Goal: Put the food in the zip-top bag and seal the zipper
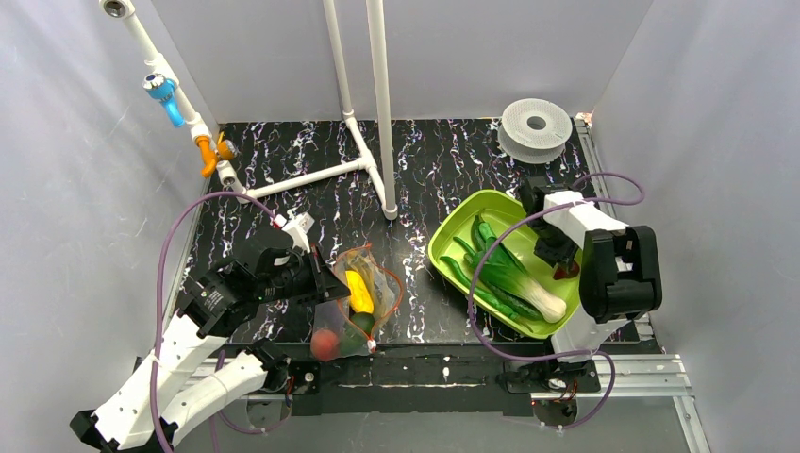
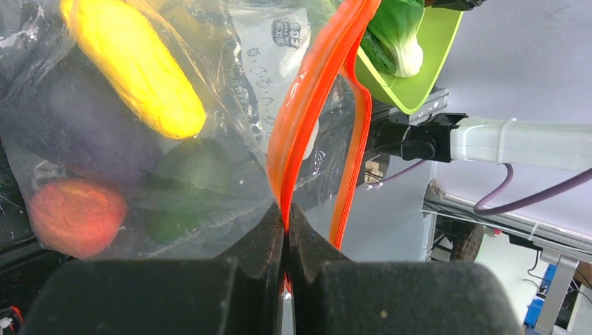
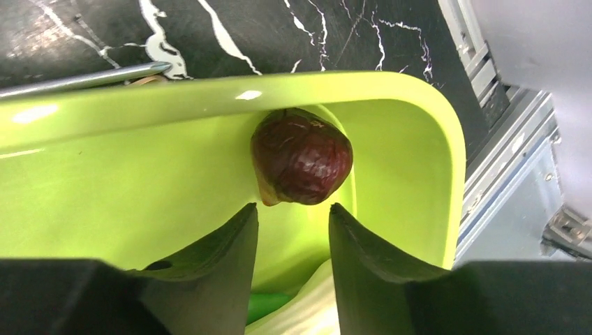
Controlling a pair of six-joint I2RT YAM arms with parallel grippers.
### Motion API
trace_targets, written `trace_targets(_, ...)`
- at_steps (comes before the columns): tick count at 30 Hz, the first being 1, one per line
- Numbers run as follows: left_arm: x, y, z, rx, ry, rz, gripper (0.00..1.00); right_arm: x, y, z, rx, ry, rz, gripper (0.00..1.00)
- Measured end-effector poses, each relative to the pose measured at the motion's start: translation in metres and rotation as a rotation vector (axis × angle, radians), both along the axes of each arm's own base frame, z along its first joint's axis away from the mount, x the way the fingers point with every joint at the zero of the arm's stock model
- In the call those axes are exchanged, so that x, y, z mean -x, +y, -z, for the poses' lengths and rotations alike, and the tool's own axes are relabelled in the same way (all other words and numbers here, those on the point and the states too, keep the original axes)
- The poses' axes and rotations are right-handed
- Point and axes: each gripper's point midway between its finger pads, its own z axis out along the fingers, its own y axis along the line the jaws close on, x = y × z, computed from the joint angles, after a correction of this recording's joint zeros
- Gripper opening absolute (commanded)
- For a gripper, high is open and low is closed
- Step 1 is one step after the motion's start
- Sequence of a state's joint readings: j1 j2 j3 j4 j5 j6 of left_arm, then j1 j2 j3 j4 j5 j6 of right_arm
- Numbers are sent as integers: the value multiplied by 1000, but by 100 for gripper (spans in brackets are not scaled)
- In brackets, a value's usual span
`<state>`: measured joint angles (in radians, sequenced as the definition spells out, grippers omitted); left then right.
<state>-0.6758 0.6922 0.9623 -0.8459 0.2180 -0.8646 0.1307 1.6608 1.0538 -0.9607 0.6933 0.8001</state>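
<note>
The clear zip-top bag (image 1: 370,300) lies on the black marbled table, its mouth partly open. Inside show a yellow piece (image 1: 359,291), a red-orange tomato (image 1: 325,343) and a green piece (image 1: 363,324). My left gripper (image 1: 324,283) is shut on the red-orange zipper (image 2: 307,105) at the bag's left edge, pinching one strip between its fingertips (image 2: 269,234). In the left wrist view the yellow piece (image 2: 136,66), the tomato (image 2: 75,216) and a dark purple shape (image 2: 77,132) show through the plastic. My right gripper (image 3: 293,209) is open over the lime-green tray (image 3: 209,98), just short of a dark red wrinkled piece (image 3: 301,157) in its corner.
Long green vegetables (image 1: 500,278) lie in the tray (image 1: 453,236), one with a white bulb end. A white spool (image 1: 536,127) sits at the back right. A white pipe frame (image 1: 368,170) stands at the back middle. A metal rail (image 1: 623,370) runs along the near edge.
</note>
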Motion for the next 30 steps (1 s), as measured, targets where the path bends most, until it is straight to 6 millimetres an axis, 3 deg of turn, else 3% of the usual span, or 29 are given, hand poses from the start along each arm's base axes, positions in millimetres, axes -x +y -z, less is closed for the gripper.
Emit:
trace_targets(3,0,0,0,1,1,2,0,-2,3,-5,23,-17,-28,86)
trace_targets(5,1,-1,1,-1,5,4,0,-3,2,-8,44,-22,-36,91)
trace_targets(12,1,-5,-2,-28,37,42,0,-4,-9,-17,113,-31,-47,98)
trace_targets(21,3,-11,-5,-18,52,87,0,-12,-14,-19,142,-26,-105,97)
trace_targets(30,12,-6,-18,28,-5,90,0,-7,-15,4,140,95,-143,93)
